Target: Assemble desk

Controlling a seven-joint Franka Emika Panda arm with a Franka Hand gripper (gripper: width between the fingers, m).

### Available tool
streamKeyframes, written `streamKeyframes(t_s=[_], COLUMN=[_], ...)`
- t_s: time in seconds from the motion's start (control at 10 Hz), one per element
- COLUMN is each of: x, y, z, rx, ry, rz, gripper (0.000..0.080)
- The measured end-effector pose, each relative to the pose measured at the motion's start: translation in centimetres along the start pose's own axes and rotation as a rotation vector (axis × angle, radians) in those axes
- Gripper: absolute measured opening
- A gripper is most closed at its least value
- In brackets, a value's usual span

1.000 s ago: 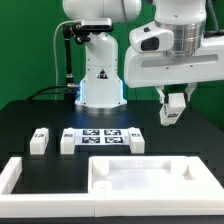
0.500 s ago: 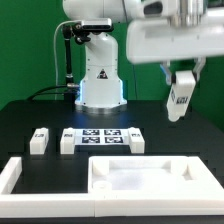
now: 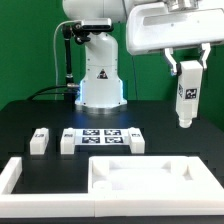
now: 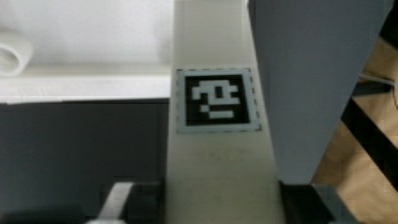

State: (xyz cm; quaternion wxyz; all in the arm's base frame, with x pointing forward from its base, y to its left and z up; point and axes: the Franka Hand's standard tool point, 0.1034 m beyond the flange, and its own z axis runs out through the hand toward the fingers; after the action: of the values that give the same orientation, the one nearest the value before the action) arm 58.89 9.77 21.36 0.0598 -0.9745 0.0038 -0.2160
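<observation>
My gripper is shut on a white desk leg and holds it upright, high above the table at the exterior view's right. Its square tag faces the camera. In the wrist view the leg fills the middle, between the dark fingers. The desk top, a wide white tray with a raised rim, lies at the front of the table. Three more white legs lie on the black table: two to the left of the marker board and one to its right.
The marker board lies flat between the legs. A long low white border frame runs along the front left. The robot base stands at the back, before a green wall.
The gripper has risen and moved toward the exterior view's right with the leg in it. The leg has swung from tilted to upright.
</observation>
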Motion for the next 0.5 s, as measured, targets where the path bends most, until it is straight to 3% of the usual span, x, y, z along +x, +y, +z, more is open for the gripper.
streamKeyframes(t_s=[0.3, 0.5], x=[3.0, 2.9], y=[0.0, 0.2], z=[2.1, 2.8], rx=[0.021, 0.017], ry=[0.217, 0.236], rz=[-0.02, -0.041], gripper=[0.029, 0.029])
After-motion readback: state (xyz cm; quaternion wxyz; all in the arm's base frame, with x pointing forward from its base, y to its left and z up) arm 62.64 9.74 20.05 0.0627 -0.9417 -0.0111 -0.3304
